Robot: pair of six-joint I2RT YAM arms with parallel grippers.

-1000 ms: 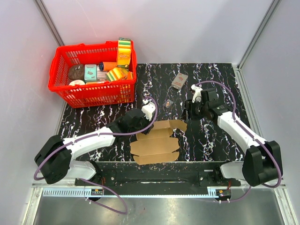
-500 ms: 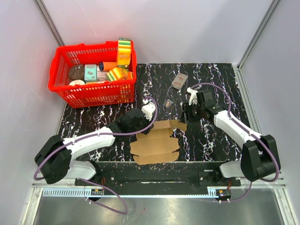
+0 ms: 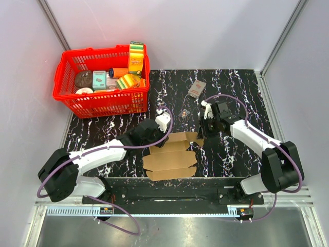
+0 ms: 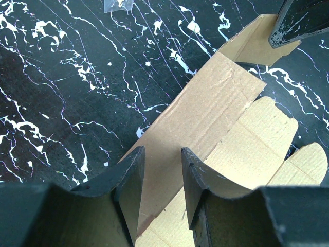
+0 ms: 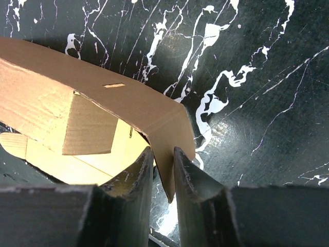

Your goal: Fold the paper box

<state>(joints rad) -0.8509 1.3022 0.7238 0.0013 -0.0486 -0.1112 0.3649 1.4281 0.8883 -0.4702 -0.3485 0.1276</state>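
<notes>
Lying centre-near on marbled black table (image 3: 236,87): paper box (image 3: 172,159), unprinted, part-hidden under arms. Its corner flap pinched by right gripper (image 5: 163,154); left gripper (image 4: 162,154) straddles a raised panel, clamped or not unclear. Beyond, small packet (image 3: 196,89): print unreadable.

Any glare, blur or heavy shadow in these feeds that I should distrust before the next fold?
Top external: evenly lit and sharp, soft shadows only. Right wrist: glare patch on the table, right fingers soft near the lens, paper box flap crisp. Left wrist: left fingers dark and blurred, shading the paper box between them.
</notes>
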